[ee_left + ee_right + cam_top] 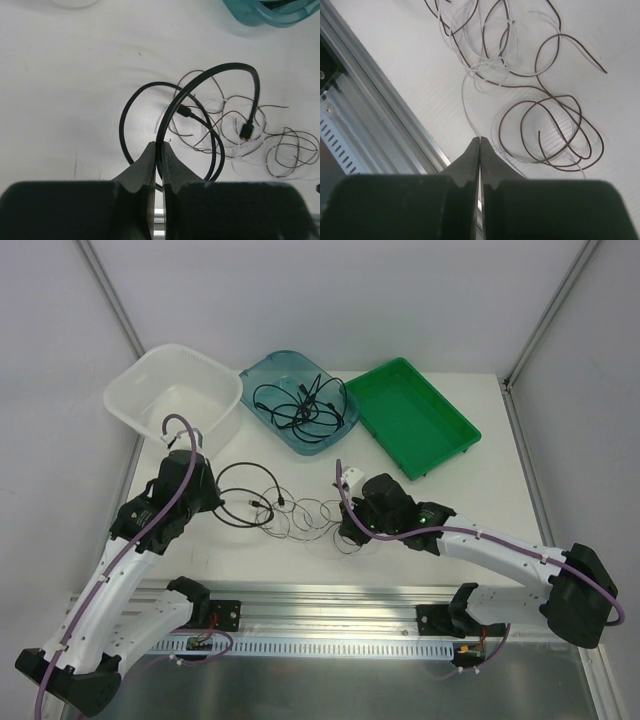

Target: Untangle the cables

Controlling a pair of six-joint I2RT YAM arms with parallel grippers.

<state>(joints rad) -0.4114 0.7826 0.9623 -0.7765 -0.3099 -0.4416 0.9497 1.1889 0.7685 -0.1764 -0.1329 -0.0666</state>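
- The black cable (235, 67) lies on the white table (470, 500) near the middle of the top view. It is wound in two loops, and one loop arches up off the surface and ends in a small plug (245, 131).
- Thin brown wire (555, 125) lies in loose coils at 3 o'clock of the black cable. It crosses under the black loops where the two meet.
- A pale strand (466, 100) runs among the brown coils.
- The left hand (160, 145) sits at 9 o'clock of the tangle. Its fingers are pressed narrow, with the raised loop of the black cable pinched between the tips.
- The right hand (480, 140) sits at 4 o'clock of the tangle, low over the table, with its fingers closed tip to tip. The pale strand runs up to the tips, but I cannot tell whether it is caught between them.
- A second bundle of black cords (300, 400) lies inside the teal tray (262, 375), at 12 o'clock of the tangle.
- A white tub (130, 390) stands at 10 o'clock and a green tray (455, 435) at 2 o'clock, one on either side of the teal tray.
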